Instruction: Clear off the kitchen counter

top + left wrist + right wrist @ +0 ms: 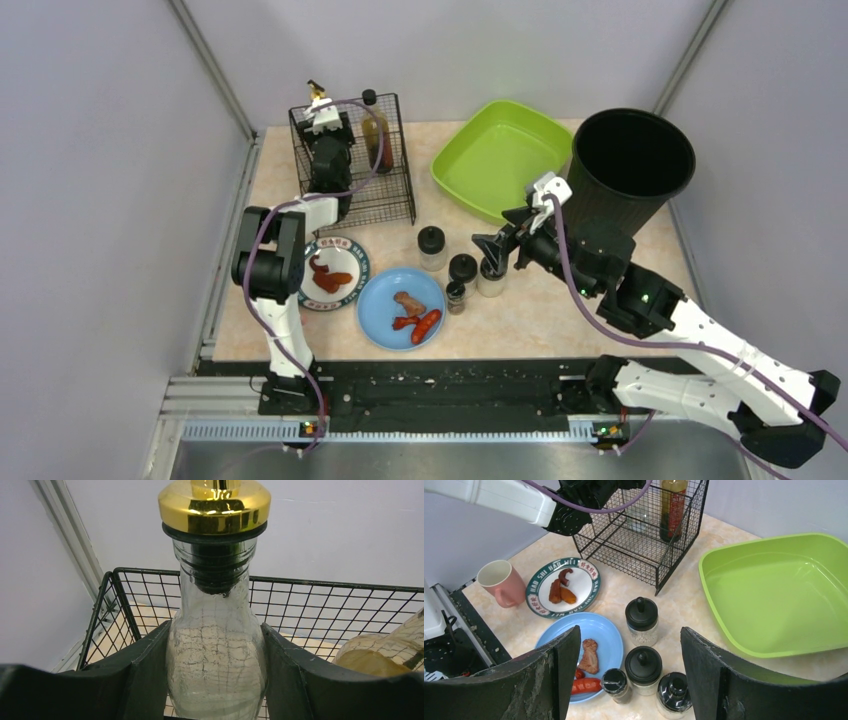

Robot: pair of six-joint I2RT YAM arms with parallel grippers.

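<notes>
- The counter surface [520, 322] runs from the black rail strip [430, 385] to the back wall and carries everything.
- The right claw [488, 250], released, hangs over four spice jars [463, 270] beside the blue plate [378, 310]. The jars stand close together, so it should centre on one before closing.
- The left claw [215, 650] grasps a gold-capped glass bottle [215, 605], upright inside the wire basket [320, 587] and near a second bottle [380, 655].
- Whether its base rests on the basket floor is hidden. I'd lower it straight, clear of the neighbour, and release only once it is seated.
</notes>
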